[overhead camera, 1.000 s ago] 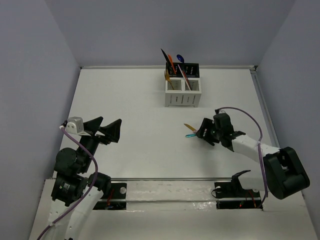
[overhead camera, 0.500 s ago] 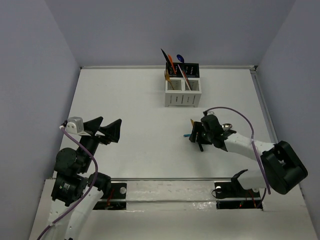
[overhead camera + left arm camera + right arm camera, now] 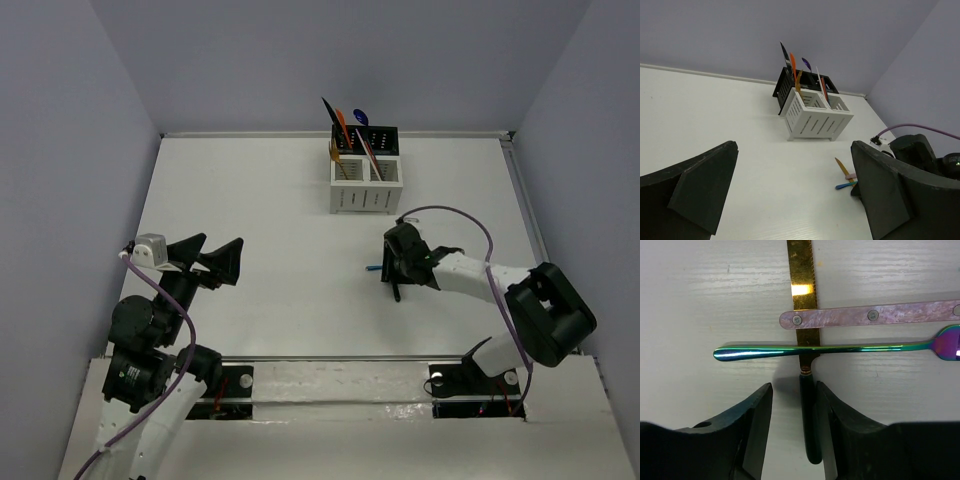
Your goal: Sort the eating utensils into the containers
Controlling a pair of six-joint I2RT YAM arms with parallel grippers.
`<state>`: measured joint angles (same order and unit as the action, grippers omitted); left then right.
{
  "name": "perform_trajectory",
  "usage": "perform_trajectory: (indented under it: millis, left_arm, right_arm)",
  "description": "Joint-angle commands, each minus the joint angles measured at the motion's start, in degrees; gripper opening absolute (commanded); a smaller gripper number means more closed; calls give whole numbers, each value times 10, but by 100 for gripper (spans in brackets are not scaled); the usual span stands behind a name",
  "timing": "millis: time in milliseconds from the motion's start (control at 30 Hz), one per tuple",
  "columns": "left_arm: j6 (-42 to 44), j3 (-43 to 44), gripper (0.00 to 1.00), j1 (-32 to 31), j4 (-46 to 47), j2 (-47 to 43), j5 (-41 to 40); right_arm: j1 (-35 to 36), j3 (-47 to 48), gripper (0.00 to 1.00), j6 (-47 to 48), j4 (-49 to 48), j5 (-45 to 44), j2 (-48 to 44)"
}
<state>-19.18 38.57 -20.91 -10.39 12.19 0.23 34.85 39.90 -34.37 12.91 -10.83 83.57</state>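
Gold knife (image 3: 801, 290), serrated blade and black handle, lies flat on the bench (image 3: 260, 200), well short of the containers (image 3: 366, 198). Two other utensils cross its blade: a mottled pink handle (image 3: 870, 315) with three rivets, and an iridescent piece (image 3: 805, 351) just above the knife's collar. I judge the handle a free end, which is why I have the right fingers (image 3: 393, 270) straddling it. They stand part-way open and not clamped: one looks to touch the handle, while a strip of bench shows between it and the other. Lifting the knife will likely drag the two pieces on top. The left fingers (image 3: 207, 262) are spread wide, hold nothing and hover well off to the side, out of the way. In the far bins, black, orange and blue pieces stand upright, leaning on the walls. Writing: none legible, and no brand mark on the pink handle or the bins.
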Motion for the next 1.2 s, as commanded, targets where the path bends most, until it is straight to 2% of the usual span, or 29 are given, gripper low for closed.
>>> perform_trajectory:
  millis: [0,133,267,333,400,500,633,733,933,1033,1167]
  left_arm:
    - [3,-2,99,-3,21,1,3]
    - [3,-2,99,-3,21,1,3]
    - [4,-2,99,-3,22,2,3]
    - [3,-2,99,-3,22,2,3]
    - [4,-2,99,-3,21,2,3]
    - [4,-2,99,-3,22,1,3]
    - [3,-2,99,-3,22,2,3]
    - [3,-2,99,-3,21,0,3]
    - [2,-2,99,-3,20,-3,3]
    - [2,-2,99,-3,20,-4,3]
    - [2,-2,99,-3,19,-4,3]
  right_arm:
    - [14,9,43,1,73,-15,58]
    - [26,29,29,2,82,-22,84]
    - [37,40,5,7,85,-22,102]
    - [37,39,0,8,77,-17,100]
    - [37,34,0,8,63,-6,86]
    - [37,24,0,10,14,62,40]
    - [37,11,0,2,-53,204,-15]
    - [37,13,0,-7,-86,261,-29]
    - [37,8,0,-12,-129,345,-22]
    - [37,-6,0,-21,-183,382,-24]
    - [43,-12,0,-27,-241,391,-51]
